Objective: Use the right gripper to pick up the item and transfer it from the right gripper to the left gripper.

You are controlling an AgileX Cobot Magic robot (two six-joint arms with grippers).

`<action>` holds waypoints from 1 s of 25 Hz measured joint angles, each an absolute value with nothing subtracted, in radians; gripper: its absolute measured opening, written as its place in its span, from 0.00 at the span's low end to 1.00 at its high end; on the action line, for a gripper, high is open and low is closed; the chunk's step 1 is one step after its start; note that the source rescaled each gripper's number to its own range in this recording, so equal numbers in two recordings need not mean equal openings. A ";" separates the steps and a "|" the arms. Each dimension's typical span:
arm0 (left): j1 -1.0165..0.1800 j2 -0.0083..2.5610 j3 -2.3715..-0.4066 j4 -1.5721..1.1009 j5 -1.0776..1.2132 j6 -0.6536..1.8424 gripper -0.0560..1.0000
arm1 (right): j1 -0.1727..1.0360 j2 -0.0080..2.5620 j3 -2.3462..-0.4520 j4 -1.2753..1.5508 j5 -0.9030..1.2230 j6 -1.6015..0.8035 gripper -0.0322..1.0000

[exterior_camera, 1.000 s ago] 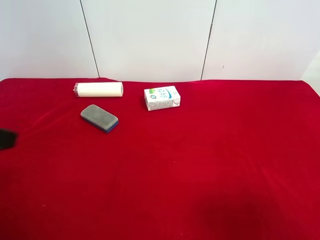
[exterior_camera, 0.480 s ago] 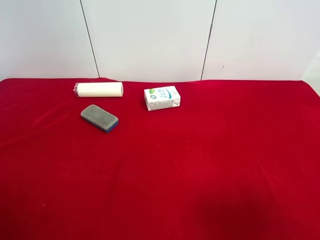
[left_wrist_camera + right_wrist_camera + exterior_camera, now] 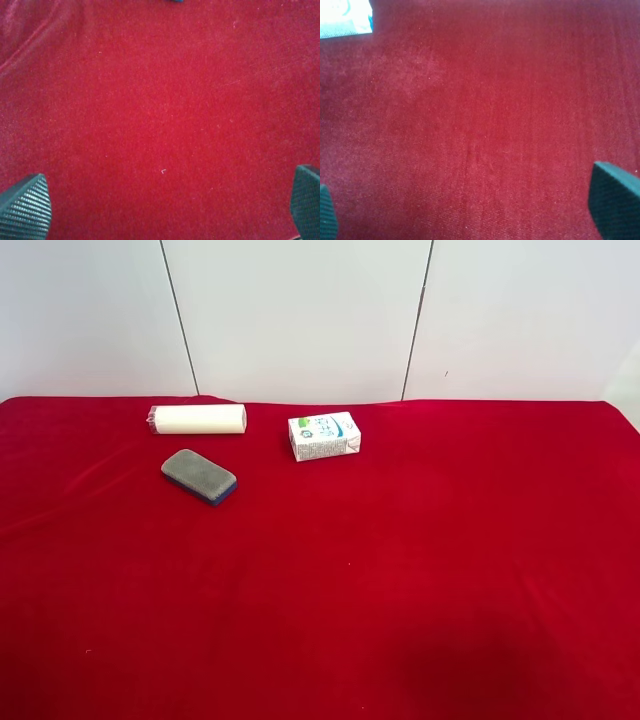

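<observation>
The item (image 3: 199, 476), a grey-topped pad on a thin blue base, lies flat on the red cloth at the exterior high view's back left, with nothing touching it. Neither arm shows in that view. In the right wrist view my right gripper (image 3: 470, 215) is open over bare cloth, one fingertip (image 3: 615, 207) at each lower corner and nothing between them. My left gripper (image 3: 167, 210) is likewise open over bare cloth, fingertips (image 3: 25, 207) wide apart. A sliver of dark blue (image 3: 172, 1) at the left wrist view's edge may be the item.
A cream cylinder (image 3: 197, 419) lies just behind the item. A white printed carton (image 3: 324, 436) stands to its right, and its corner (image 3: 345, 17) shows in the right wrist view. The red cloth (image 3: 400, 570) covers the table up to a white wall.
A black piece of an arm that showed at the exterior high view's left edge one second ago has left the frame. The item, cylinder and carton have not moved.
</observation>
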State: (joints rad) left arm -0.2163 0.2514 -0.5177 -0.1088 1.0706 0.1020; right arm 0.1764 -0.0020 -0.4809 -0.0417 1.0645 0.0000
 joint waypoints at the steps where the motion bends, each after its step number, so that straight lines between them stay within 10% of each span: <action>1: -0.216 0.251 -0.518 -0.109 1.071 0.102 0.94 | 0.176 -0.002 -0.481 -0.042 1.064 0.000 1.00; 25: -0.098 -0.005 -0.511 -0.112 1.069 0.101 0.94 | 0.176 -0.002 -0.481 -0.042 1.064 0.000 1.00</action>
State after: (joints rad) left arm -0.0982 -0.0049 -0.5114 -0.1120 1.0695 0.1010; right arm 0.1764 -0.0020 -0.4809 -0.0425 1.0645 0.0000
